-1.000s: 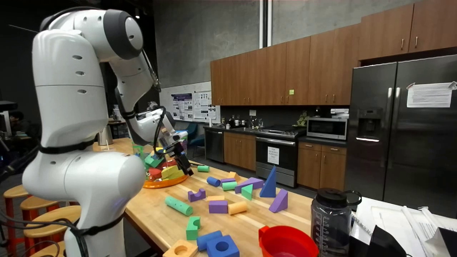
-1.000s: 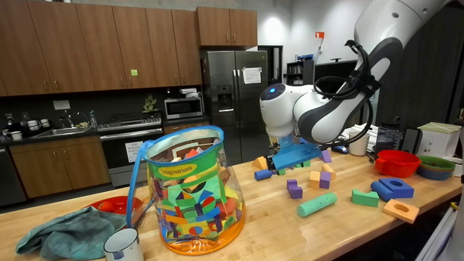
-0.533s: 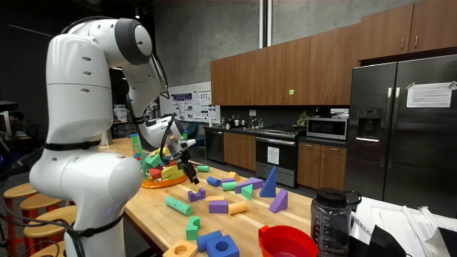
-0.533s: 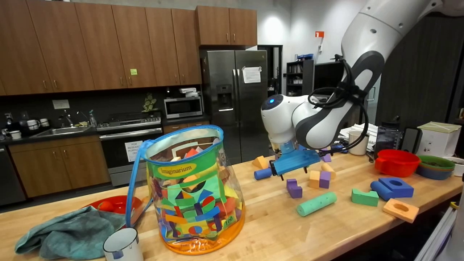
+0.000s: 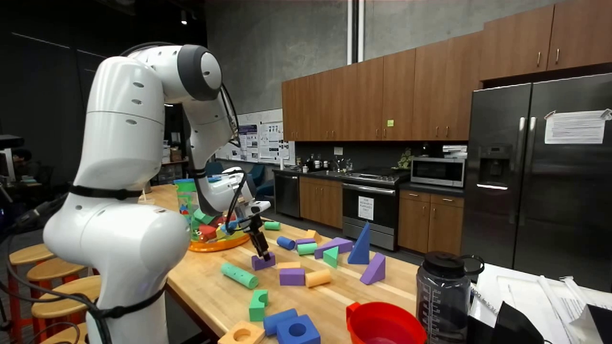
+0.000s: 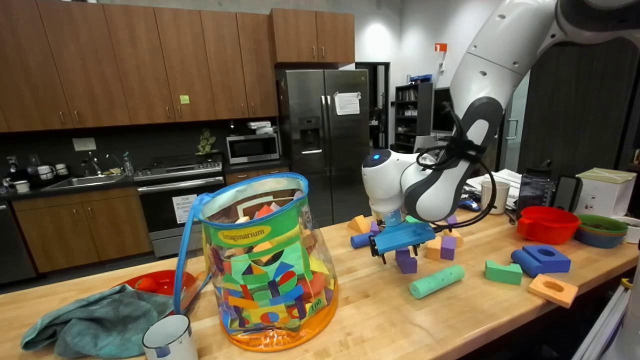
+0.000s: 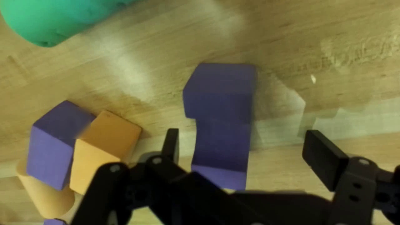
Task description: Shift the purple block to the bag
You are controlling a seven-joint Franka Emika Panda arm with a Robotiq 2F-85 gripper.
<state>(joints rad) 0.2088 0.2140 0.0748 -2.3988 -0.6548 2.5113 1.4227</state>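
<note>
The notched purple block (image 7: 223, 125) lies on the wooden table. It also shows in both exterior views (image 5: 260, 263) (image 6: 407, 264), partly behind the gripper. My gripper (image 7: 245, 151) is open and empty, with one finger on each side of the block in the wrist view. The block is nearer the left finger there, with gaps on both sides. In the exterior views my gripper (image 5: 264, 257) (image 6: 400, 252) points down just over the block. The clear bag (image 6: 245, 234) with blue rim and orange base stands upright, full of blocks; it is partly hidden behind the arm in an exterior view (image 5: 186, 188).
A green cylinder (image 6: 436, 281) lies close to the purple block. A purple cuboid (image 6: 448, 247) and an orange block (image 6: 433, 247) sit side by side nearby. A blue cylinder (image 6: 362, 240) lies on the bag's side. A white mug (image 6: 170, 337) and teal cloth (image 6: 100, 320) are beside the bag.
My arm has come down and away from the bag, bringing the open gripper from above the table down over the notched purple block. The blocks and bag have not moved.
</note>
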